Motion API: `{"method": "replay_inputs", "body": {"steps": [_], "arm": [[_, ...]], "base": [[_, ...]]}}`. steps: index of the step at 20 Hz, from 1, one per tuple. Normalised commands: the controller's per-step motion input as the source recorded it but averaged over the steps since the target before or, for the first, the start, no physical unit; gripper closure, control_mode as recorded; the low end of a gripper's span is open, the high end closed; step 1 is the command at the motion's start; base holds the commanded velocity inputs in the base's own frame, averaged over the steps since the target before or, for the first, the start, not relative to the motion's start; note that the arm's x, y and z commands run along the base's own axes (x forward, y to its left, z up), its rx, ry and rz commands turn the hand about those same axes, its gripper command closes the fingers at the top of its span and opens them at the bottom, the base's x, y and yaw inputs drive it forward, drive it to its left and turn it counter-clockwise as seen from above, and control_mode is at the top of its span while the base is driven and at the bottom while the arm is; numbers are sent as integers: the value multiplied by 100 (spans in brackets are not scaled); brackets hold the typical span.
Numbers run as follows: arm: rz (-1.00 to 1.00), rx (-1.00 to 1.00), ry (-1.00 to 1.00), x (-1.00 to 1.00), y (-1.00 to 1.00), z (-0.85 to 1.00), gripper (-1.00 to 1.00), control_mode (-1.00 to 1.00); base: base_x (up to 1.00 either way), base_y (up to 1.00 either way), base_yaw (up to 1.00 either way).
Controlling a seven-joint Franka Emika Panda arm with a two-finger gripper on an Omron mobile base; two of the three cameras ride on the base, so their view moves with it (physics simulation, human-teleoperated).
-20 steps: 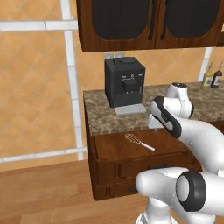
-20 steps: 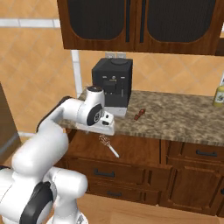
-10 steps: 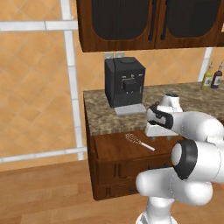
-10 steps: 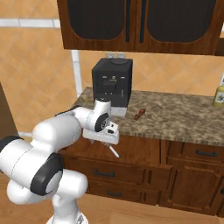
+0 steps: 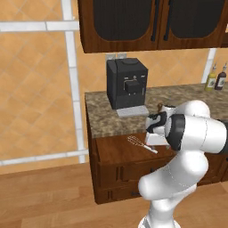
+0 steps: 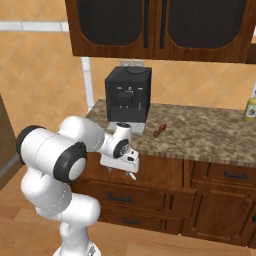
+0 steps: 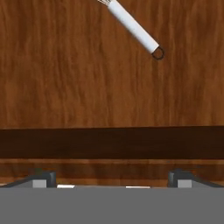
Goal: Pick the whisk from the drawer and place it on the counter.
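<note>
fingers (image 7: 112,177) spread, empty | above drawer (image 7: 65,87) | whisk (image 7: 133,29) apart

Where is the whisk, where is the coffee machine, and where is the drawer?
whisk (image 7: 133,27): hand view, on its pale handle.
coffee machine (image 5: 126,83): left base view, on its black front.
drawer (image 5: 116,150): left base view, on its bare wooden bottom.

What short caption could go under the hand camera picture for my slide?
Looking down into the wooden drawer: the whisk lies flat on its bottom, beyond the open gripper.
</note>
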Motion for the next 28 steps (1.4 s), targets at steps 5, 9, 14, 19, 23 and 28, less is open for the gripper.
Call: {"method": "replay_inputs", "body": {"steps": [5,9,14,19,23,28], "arm": [[0,5,6,59,-9,-35,-100,-100],[0,0,14,24,-3,-53,-100,-100],[1,0,20,-3,-8,-51,-100,-100],[10,2,3,-97,-17,-11,-100,-100],[20,0,-12,-100,0,0,-100,-100],[25,0,-12,-98,0,21,-100,-100]], "base": [[0,0,0],[0,0,0],[0,0,0],[0,0,0],[0,0,0],[0,0,0]]}}
